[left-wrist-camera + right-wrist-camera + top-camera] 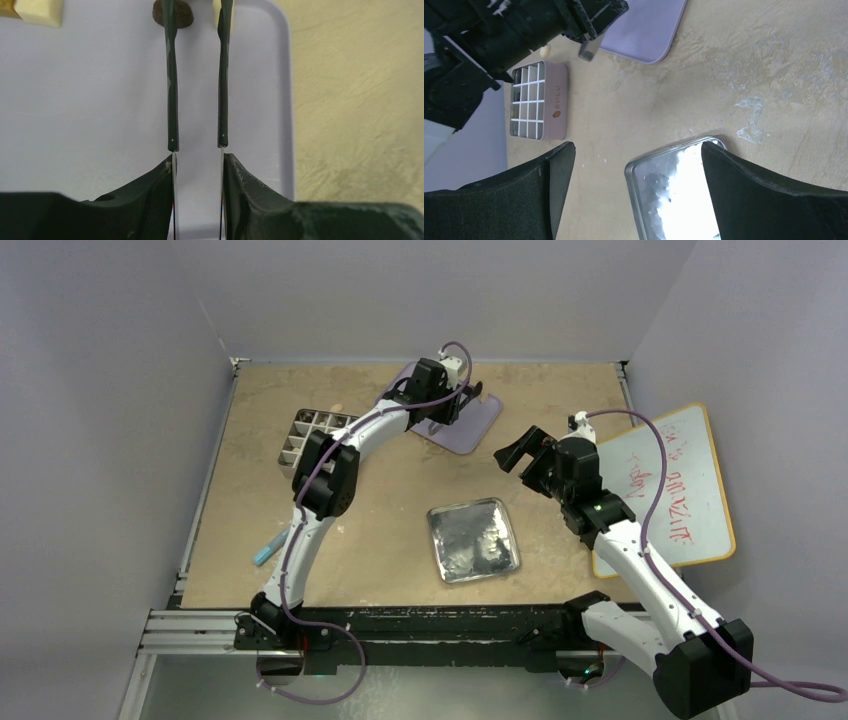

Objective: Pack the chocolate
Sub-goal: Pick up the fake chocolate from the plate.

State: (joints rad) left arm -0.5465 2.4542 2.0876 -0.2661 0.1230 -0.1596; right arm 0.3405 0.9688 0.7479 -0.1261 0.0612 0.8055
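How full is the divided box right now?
Empty where visible: the divided box shows only bare cells in the right wrist view.

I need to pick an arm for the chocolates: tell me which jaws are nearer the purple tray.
Left. The left jaws sit above the purple tray; right jaws hang off its side, over the table.

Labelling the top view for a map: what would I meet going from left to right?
Blue stick → grid box → metal tin → whiteboard. The purple tray overlaps the tin sideways, so it is left out.
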